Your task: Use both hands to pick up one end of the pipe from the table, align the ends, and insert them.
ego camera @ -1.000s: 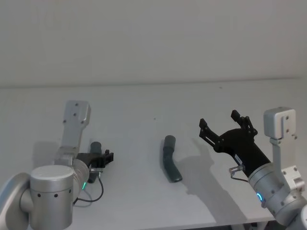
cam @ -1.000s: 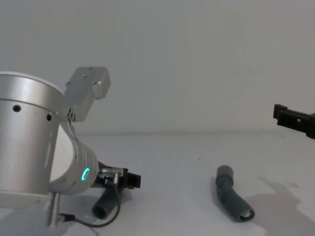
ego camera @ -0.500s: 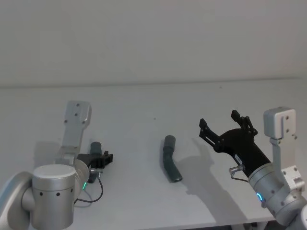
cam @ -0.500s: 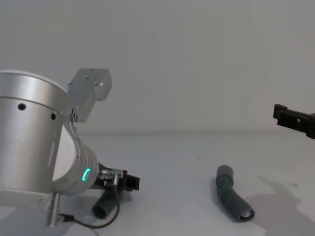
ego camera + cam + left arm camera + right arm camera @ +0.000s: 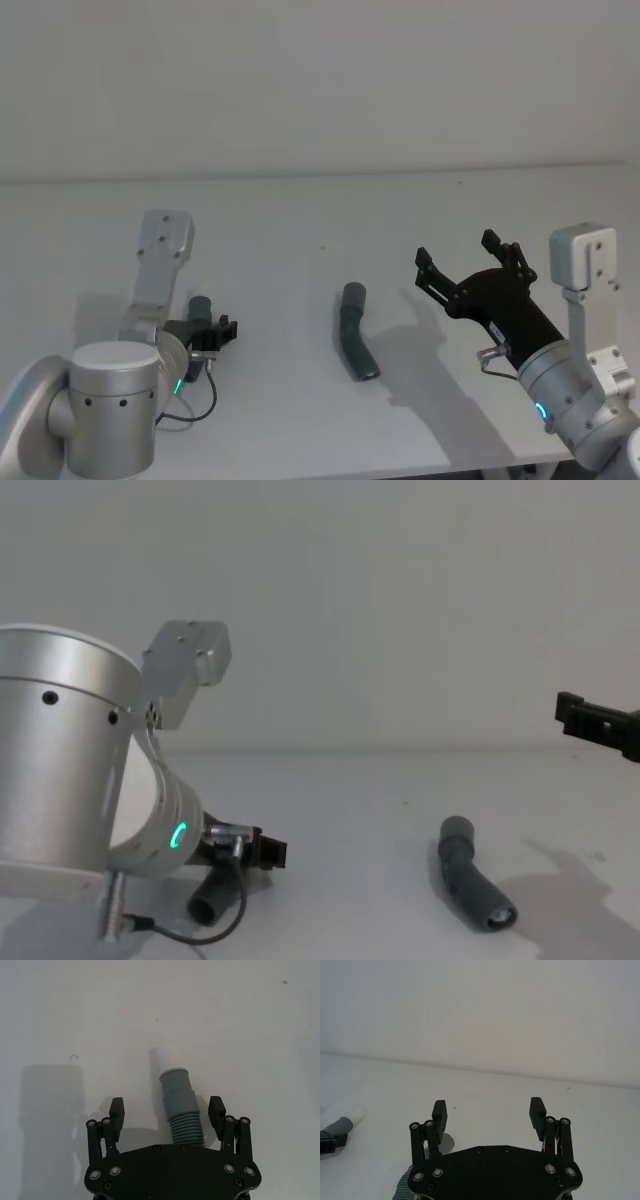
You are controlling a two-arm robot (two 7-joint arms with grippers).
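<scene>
Left wrist view: left gripper [image 5: 167, 1106] spread wide astride the pipe [image 5: 181, 1116], white tip [image 5: 165, 1058] pointing forward.

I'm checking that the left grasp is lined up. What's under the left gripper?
A ribbed grey hose piece lies on the white table between the open fingers of the left gripper, its white tube tip pointing beyond them. Its other end is covered by the gripper's body.
</scene>
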